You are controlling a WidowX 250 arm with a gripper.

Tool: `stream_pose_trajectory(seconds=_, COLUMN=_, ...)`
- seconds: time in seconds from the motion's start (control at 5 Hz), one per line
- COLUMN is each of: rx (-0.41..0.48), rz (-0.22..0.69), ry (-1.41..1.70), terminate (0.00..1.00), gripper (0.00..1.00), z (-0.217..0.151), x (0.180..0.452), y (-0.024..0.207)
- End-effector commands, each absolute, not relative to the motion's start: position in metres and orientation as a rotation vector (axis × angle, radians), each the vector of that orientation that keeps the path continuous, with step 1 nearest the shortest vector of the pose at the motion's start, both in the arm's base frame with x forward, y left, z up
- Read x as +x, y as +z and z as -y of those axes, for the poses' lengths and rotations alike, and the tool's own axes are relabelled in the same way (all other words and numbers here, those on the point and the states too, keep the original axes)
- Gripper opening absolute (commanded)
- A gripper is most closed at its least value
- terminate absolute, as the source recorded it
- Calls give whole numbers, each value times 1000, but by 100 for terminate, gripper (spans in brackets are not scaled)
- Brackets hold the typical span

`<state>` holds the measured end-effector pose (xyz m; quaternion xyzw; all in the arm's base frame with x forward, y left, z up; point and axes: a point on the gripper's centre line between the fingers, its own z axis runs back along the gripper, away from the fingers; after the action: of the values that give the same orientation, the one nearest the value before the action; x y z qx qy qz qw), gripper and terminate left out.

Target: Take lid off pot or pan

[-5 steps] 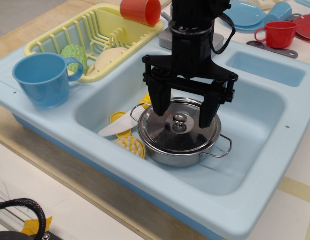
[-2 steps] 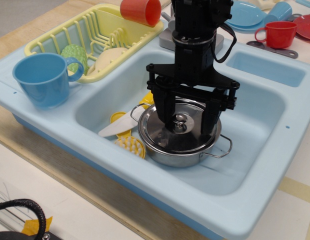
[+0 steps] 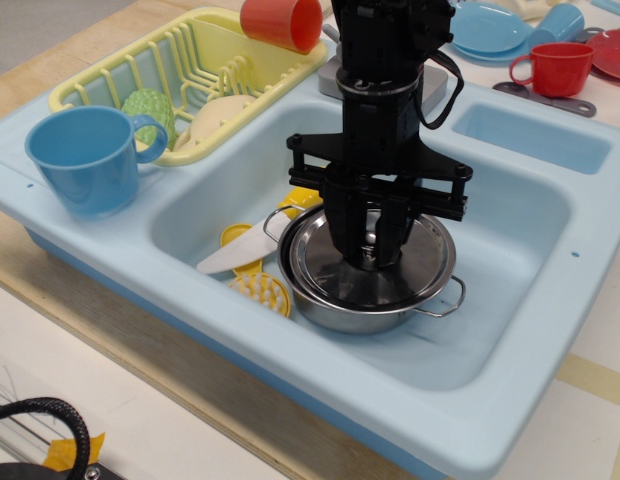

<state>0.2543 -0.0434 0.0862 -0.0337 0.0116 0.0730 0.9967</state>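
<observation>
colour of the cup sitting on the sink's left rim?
Light blue cup, clearest in the observation.image view, beside the yellow dish rack.

The lid (image 3: 375, 268), a round shiny steel disc with a raised rim, sits a little below the centre of the frame, tilted so that its right edge stands above the rim of the pot (image 3: 365, 308); its middle is hidden. The pot, a shallow shiny steel vessel, stands upright beneath it, one thin wire loop handle showing at its lower right.
</observation>
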Motion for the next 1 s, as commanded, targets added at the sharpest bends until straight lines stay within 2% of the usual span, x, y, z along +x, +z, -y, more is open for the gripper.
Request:
stream_pose_trajectory(seconds=0.0, rx=-75, rz=-3, ry=167, terminate=0, gripper=0, z=38, x=254, y=90)
stream_pose_trajectory(seconds=0.4, rx=9, rz=74, ry=154, terminate=0, gripper=0, z=48, x=260, y=131)
stream_pose_trajectory(seconds=0.6, rx=27, rz=156, ry=117, terminate=0, gripper=0, z=61, x=269, y=150)
stream_pose_trajectory(seconds=0.8, rx=23, rz=213, ry=54, terminate=0, gripper=0, z=75, x=293, y=159)
